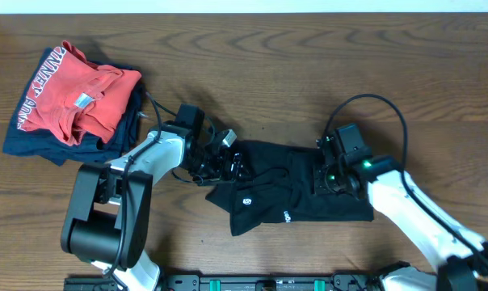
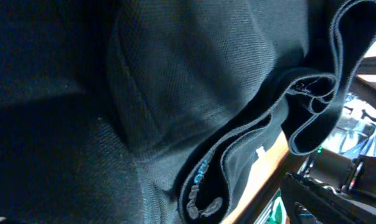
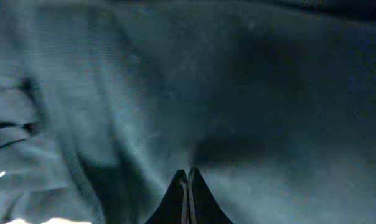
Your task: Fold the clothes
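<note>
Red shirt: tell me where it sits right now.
In the overhead view, the red shirt lies crumpled on the navy garment at upper left, left of the black T-shirt.
</note>
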`<control>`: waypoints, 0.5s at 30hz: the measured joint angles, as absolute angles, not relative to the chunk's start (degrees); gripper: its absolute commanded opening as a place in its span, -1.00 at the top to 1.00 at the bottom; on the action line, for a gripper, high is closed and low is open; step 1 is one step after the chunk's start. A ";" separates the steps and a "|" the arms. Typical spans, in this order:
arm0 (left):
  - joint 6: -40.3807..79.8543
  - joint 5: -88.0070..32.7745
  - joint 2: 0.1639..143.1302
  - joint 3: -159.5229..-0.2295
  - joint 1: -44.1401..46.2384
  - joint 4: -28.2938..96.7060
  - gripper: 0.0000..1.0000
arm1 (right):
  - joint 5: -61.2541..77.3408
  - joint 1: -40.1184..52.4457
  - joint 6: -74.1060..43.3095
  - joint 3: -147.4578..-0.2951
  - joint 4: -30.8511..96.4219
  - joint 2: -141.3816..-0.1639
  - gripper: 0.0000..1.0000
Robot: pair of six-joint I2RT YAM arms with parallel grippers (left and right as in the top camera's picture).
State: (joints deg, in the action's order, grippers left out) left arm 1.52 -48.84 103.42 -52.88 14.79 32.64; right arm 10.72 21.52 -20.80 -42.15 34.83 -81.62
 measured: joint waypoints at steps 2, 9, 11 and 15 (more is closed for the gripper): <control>1.58 -49.25 103.70 -52.71 14.79 32.49 -0.72 | 10.81 21.52 -20.80 -42.13 34.26 -83.77 0.97; 3.20 -49.21 104.20 -52.16 14.79 31.42 -0.50 | 11.97 21.50 -20.82 -42.22 31.62 -88.97 0.97; 3.27 -49.41 104.27 -52.07 14.81 30.74 -0.59 | 12.10 21.50 -20.82 -42.28 31.48 -89.14 0.98; 4.14 -50.19 104.27 -52.03 15.03 29.23 -0.59 | 12.19 21.50 -20.82 -42.30 31.40 -89.17 0.97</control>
